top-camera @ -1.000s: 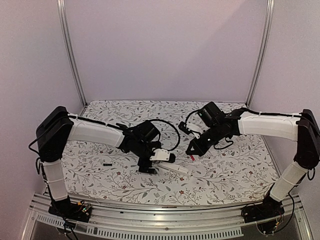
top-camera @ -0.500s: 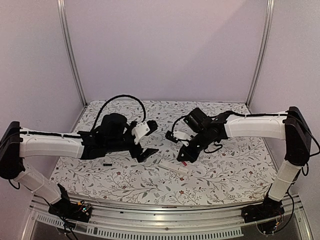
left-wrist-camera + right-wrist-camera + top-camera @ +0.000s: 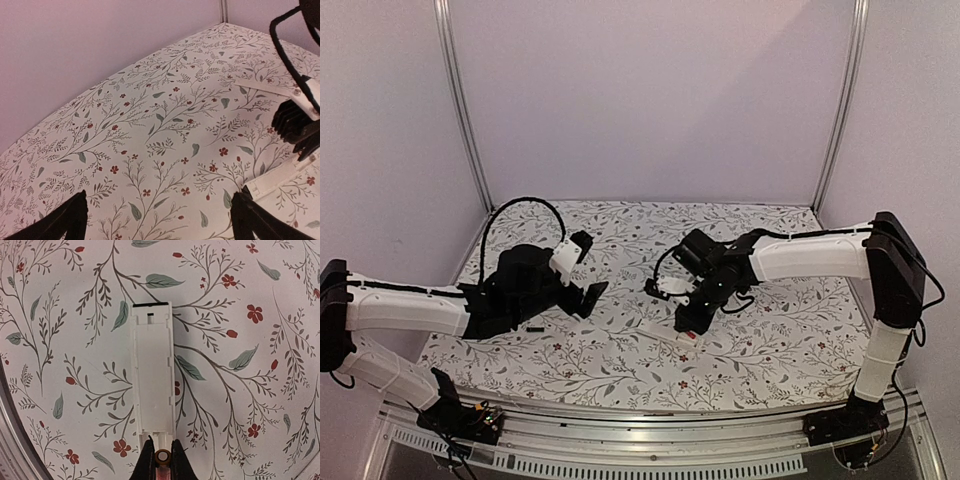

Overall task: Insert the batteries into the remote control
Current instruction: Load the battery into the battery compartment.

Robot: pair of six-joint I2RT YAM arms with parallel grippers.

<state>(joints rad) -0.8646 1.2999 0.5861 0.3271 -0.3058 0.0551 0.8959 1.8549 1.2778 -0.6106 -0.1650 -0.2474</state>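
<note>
The remote control (image 3: pixel 152 370) lies flat on the flowered table with its open battery bay facing up; it also shows in the top view (image 3: pixel 668 333) and at the right edge of the left wrist view (image 3: pixel 280 184). My right gripper (image 3: pixel 162 452) is shut on a red battery (image 3: pixel 162 466) and holds it end-on just above the remote's near end. From above, the right gripper (image 3: pixel 689 322) sits at the remote's right end. My left gripper (image 3: pixel 160 220) is open and holds nothing over bare table, left of the remote (image 3: pixel 588 270).
A small dark stick-like object (image 3: pixel 533 328) lies on the table beside the left forearm. A thin flat white strip (image 3: pixel 262 86) lies farther back. The white walls and metal posts (image 3: pixel 460 110) close off the table's sides and back.
The left arm has swung left and up, away from the remote, with its gripper still open. The right gripper has carried the battery left and down to the remote's end.
</note>
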